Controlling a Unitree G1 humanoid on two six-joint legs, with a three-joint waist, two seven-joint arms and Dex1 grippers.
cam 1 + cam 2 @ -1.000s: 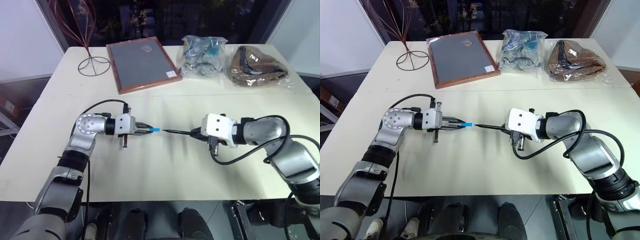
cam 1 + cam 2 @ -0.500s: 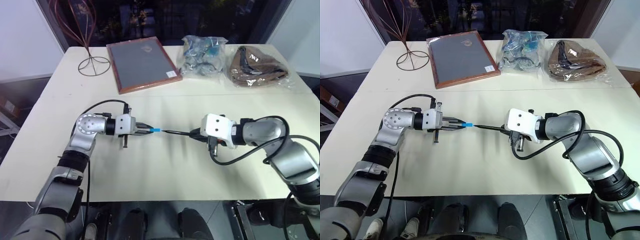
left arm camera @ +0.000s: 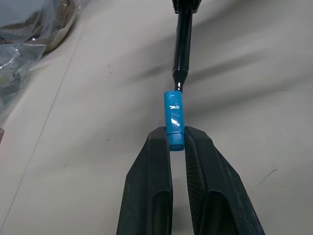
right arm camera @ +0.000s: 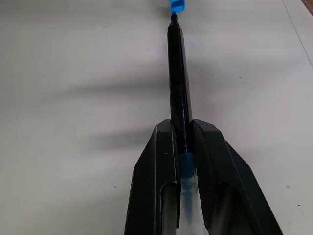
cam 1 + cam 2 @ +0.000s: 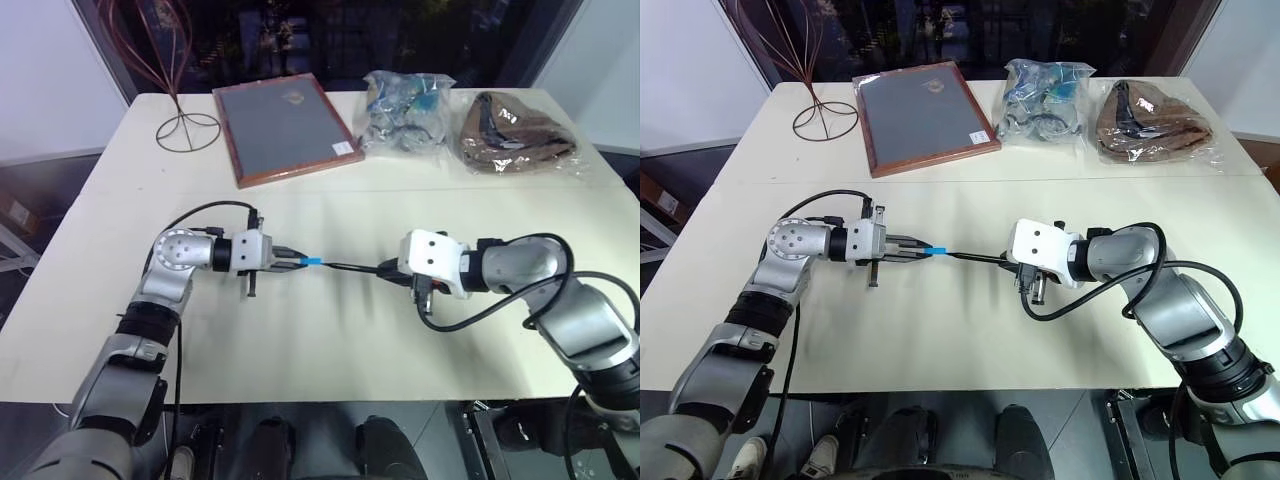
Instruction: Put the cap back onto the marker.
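Note:
Above the middle of the cream table, my left gripper [image 5: 296, 261] is shut on the small light-blue cap [image 3: 173, 119], which sticks out past its fingers [image 3: 151, 186] with the open end facing right. My right gripper [image 5: 385, 269] is shut on the thin black marker [image 4: 178, 73], which points left toward the cap. The marker's tip [image 3: 179, 87] sits right at the cap's mouth, in line with it. The cap [image 5: 313, 262] and marker [image 5: 350, 266] hang a little above the tabletop.
A wood-framed dark board [image 5: 285, 126] lies at the back of the table, with a wire stand [image 5: 187, 130] to its left. Two clear bags, one with bluish items [image 5: 405, 110] and one with brown items [image 5: 513, 131], rest at the back right.
The right gripper has carried the marker slightly left, closing the small gap so its tip now meets the cap's mouth. The left gripper has stayed put.

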